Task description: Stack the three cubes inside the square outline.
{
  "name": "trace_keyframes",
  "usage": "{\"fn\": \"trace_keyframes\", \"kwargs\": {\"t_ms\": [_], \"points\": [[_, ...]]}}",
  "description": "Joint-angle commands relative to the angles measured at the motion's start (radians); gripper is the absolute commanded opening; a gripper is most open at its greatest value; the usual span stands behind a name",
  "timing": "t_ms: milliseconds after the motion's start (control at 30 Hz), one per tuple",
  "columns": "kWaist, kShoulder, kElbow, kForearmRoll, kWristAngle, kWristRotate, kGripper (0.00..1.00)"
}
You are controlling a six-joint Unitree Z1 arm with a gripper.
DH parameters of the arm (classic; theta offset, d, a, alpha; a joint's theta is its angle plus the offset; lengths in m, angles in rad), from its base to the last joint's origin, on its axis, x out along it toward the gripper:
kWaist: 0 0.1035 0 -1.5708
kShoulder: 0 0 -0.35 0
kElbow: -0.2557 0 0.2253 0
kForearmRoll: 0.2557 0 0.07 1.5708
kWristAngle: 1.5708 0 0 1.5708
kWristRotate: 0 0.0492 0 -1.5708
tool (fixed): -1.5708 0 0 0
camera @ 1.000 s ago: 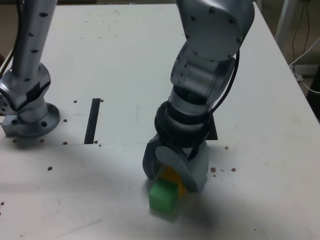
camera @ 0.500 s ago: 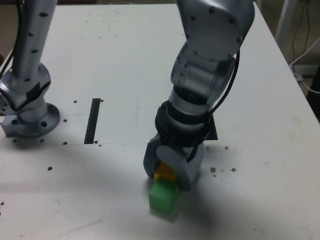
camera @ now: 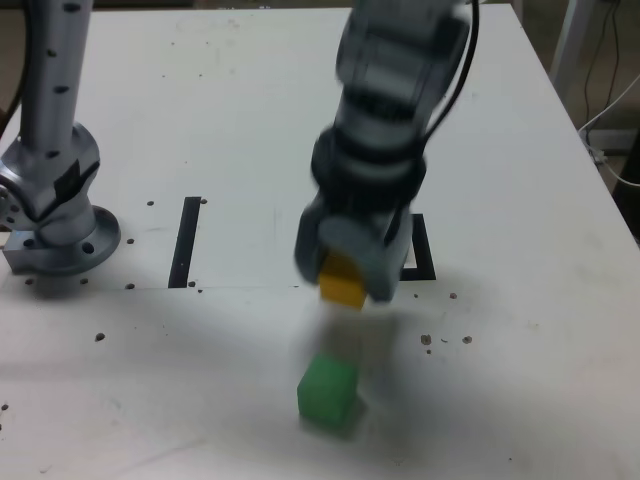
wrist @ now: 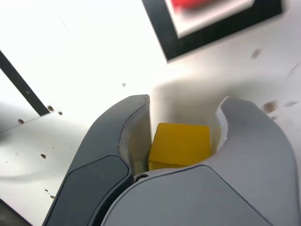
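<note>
Just hoisted the small matte yellow cube [wrist: 181, 146] off the white table [camera: 150, 400], gripped in the grey hand [wrist: 186, 98]; left the matte green cube [camera: 326, 392] below, likely bound for the red block [wrist: 188, 2] inside the thick black square outline [wrist: 211, 33].

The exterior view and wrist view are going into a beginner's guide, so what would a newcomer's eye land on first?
Probably the yellow cube, bright between the gripper's curved grey fingers, held above the table. Next, the green cube on the white tabletop, at the exterior view's bottom centre. In the wrist view, part of a red cube shows inside the thick black square outline.
</note>
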Motion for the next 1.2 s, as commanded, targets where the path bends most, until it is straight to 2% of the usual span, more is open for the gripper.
{"fn": "trace_keyframes", "kwargs": {"t_ms": [0, 267, 467, 767, 1167], "points": [[0.032, -0.011, -0.025, 0.017, 0.004, 0.004, 0.26], [0.207, -0.009, -0.067, 0.048, -0.007, 0.004, 0.26], [0.293, 0.001, -0.068, 0.047, -0.021, 0.023, 0.26], [0.336, 0.038, -0.074, 0.031, -0.046, 0.053, 0.26], [0.356, 0.066, -0.075, 0.005, -0.047, 0.067, 0.26]]}}
